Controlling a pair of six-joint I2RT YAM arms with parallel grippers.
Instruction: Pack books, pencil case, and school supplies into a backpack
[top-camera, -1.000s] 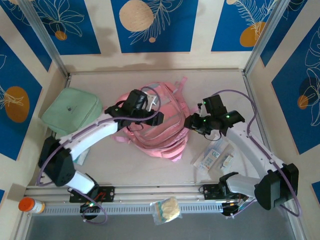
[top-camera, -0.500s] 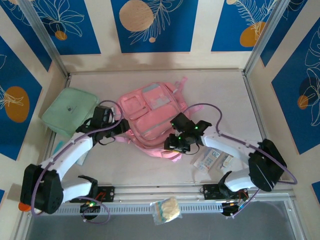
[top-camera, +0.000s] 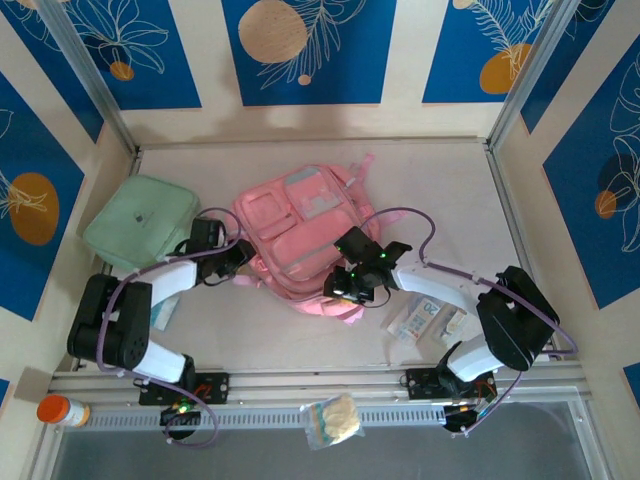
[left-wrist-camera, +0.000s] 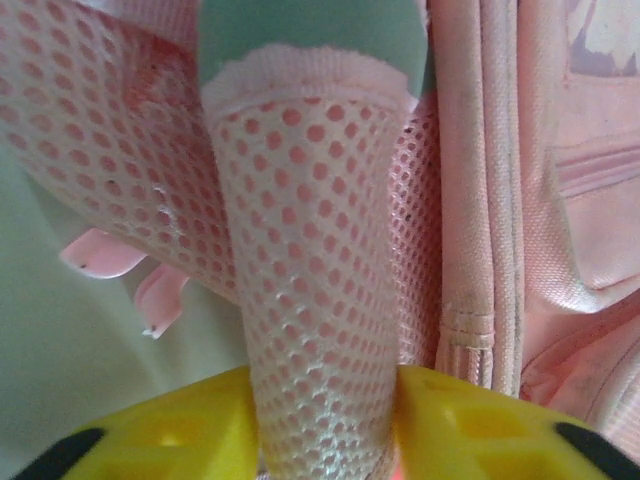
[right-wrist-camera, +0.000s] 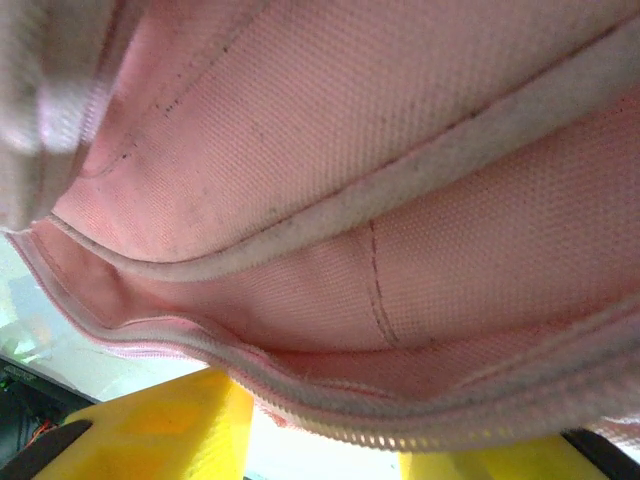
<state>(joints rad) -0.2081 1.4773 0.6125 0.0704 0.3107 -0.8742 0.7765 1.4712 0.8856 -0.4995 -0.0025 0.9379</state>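
Top view: pink backpack (top-camera: 300, 235) lies flat, centre frame, on the counter (top-camera: 440, 190). At its left edge I see my left pincer (top-camera: 242, 262) clenched on the mesh strap (left-wrist-camera: 310, 300). My right pincer (top-camera: 336, 287) is open at the backpack's zip edge (right-wrist-camera: 330, 400), lower-centre frame. School supplies (top-camera: 425, 318) lie lower right, just beside the bag.

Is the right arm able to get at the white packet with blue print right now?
Probably yes. The packet lies uncovered close beside that arm, and the right claw is open at the zipped edge of the backpack, with nothing to let go of first.
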